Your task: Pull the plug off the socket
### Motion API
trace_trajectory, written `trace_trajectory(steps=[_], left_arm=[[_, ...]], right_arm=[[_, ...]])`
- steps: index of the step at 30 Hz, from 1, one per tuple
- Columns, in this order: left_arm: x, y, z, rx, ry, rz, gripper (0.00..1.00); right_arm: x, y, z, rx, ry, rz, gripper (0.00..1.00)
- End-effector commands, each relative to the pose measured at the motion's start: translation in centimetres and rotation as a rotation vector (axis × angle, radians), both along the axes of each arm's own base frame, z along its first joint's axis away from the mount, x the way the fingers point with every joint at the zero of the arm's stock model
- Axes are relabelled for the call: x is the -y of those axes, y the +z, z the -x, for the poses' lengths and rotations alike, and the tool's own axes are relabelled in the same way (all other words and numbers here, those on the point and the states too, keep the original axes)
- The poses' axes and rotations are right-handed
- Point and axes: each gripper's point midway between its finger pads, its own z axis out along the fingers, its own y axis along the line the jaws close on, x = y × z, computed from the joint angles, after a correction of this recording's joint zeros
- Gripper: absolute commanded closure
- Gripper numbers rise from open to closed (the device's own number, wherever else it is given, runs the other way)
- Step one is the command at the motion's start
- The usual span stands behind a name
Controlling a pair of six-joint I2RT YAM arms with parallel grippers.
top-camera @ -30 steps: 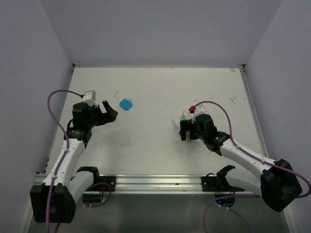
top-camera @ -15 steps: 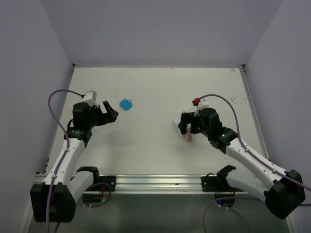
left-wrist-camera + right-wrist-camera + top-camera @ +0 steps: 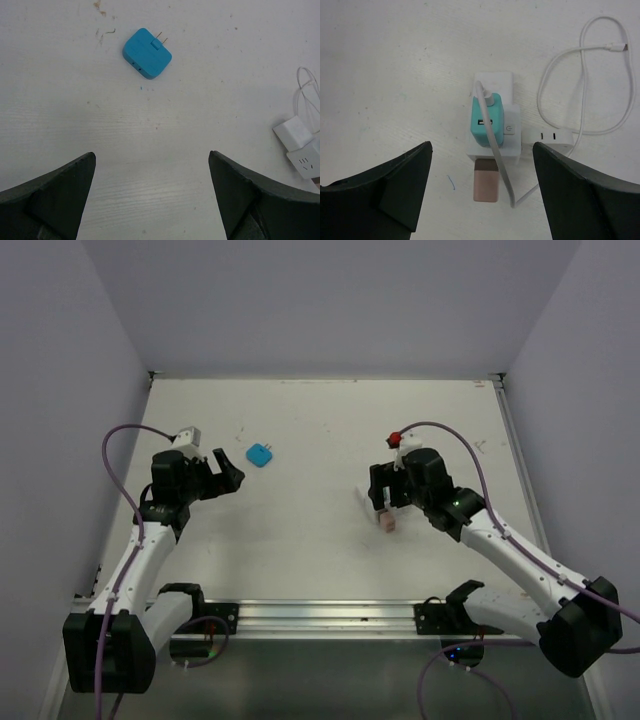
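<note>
Approach step, nothing pulled yet.
Top: right pincer (image 3: 380, 498) gapes, empty, over mid-right tabletop (image 3: 320, 430). Left wrist: left pincer (image 3: 152, 165) gapes, empty. Right wrist: teal plastic plug (image 3: 487, 122) seated in white cube socket (image 3: 512, 142) directly below; next, clamp plug, pull off.

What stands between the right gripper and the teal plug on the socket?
Nothing solid shows. The right gripper has its jaws open on either side of the teal plug seated on the white socket. Only the thin white cable runs across the plug's upper face, where closing fingers might catch it.
</note>
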Motion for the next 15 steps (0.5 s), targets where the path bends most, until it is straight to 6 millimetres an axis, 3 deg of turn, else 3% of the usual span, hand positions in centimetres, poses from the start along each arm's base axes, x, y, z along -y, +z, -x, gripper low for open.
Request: trace_trajectory(steps=[1, 7, 15], left_arm=[[-0.1, 0.8, -0.6, 0.038, -0.010, -0.010, 0.02], [-0.1, 0.5, -0.6, 0.029, -0.012, -0.010, 0.02], [0.0, 0.4, -0.6, 0.022, -0.013, -0.003, 0.02]], right_arm=[[-0.3, 1.0, -1.2, 0.033, 0.014, 0.031, 0.15], [-1.0, -0.3, -2.3, -0.004, 0.018, 0.060, 0.20], [-1.6, -2.1, -3.0, -0.037, 0.012, 0.068, 0.33]])
